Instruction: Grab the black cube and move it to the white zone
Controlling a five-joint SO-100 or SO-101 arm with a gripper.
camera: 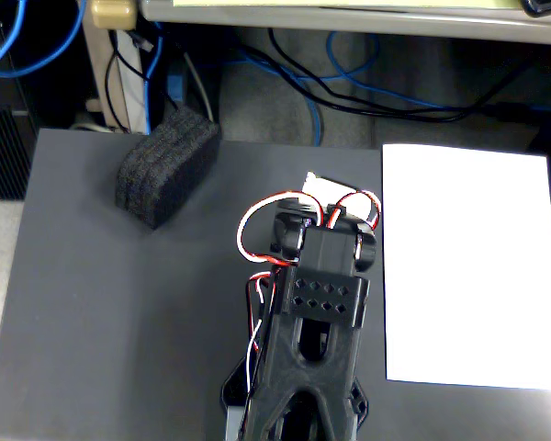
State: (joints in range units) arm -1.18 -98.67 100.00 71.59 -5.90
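Arm [308, 340] rises from the near edge of the grey desk [101, 349], hiding its claw, so I cannot tell how wide the claw stands. White zone [473, 266] lies flat just right of the arm. Black cube [165, 168] sits beyond, up-left of the arm at the desk's far edge, well apart from the sheet.

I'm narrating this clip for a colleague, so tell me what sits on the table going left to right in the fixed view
black cube → robot arm, folded over the middle of the table → white zone. The fingers are hidden under the arm.
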